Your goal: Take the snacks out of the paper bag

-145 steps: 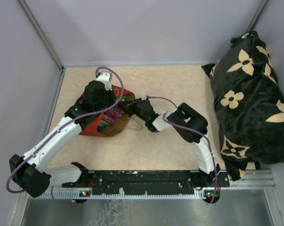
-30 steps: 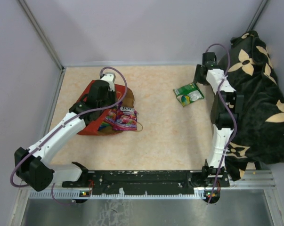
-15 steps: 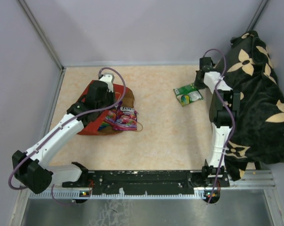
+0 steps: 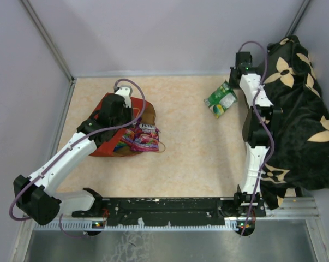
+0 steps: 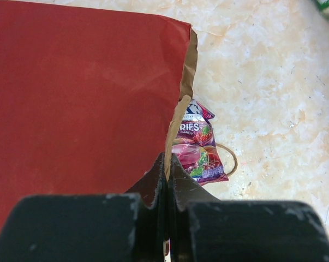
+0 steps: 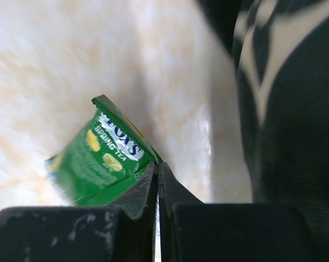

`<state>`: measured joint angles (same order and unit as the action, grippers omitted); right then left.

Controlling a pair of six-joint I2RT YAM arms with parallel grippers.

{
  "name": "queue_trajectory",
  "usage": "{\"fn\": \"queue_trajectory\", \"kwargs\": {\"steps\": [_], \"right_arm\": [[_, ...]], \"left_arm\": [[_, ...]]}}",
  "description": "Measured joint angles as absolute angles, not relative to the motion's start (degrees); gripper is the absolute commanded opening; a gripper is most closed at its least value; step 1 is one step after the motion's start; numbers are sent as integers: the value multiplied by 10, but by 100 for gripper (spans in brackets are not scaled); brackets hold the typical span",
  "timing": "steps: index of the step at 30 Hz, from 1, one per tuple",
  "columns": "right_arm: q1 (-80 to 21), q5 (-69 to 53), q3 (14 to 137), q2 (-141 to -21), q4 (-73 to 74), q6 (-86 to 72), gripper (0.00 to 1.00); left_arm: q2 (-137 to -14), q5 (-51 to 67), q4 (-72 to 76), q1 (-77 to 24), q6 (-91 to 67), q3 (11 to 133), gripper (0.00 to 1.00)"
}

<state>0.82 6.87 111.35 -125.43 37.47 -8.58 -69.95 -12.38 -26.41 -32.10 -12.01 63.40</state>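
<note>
The small glossy green candy packet (image 6: 99, 161), at 2 o'clock on the surface (image 4: 180, 158), is pinched by the right fingers (image 6: 155, 174), extending toward their 10 o'clock; the large red paper bag (image 5: 82, 98) is pinched at its rim by the left fingers (image 5: 165, 169).

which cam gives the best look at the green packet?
Right wrist: the green packet sits close in the lower left, its print legible, with a corner pinched in the right gripper. Top external shows it small, beside the black cloth. Left wrist: at most a green sliver, top right.
</note>
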Motion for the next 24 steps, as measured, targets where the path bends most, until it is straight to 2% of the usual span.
{"fn": "queue_trajectory", "kwargs": {"steps": [5,8,15,20,21,24], "right_arm": [[0,79,1286,-1251,408,-58,0],[-17,114,1296,-1210,400,-32,0],[-177,147,964,-1007,321,-12,0],[-267,114,837,-1027,315,-13,0],[-275,109,821,-1035,315,-13,21],[-277,103,794,-1040,314,-24,65]], "left_arm": [[-700,-124,-270,-321,-119,634,0],[-700,-125,-271,-321,-120,634,0],[-700,-126,-271,-321,-120,628,0],[-699,-126,-272,-321,-120,625,0],[-698,-126,-272,-321,-120,623,0],[-693,-126,-274,-321,-120,614,0]]}}
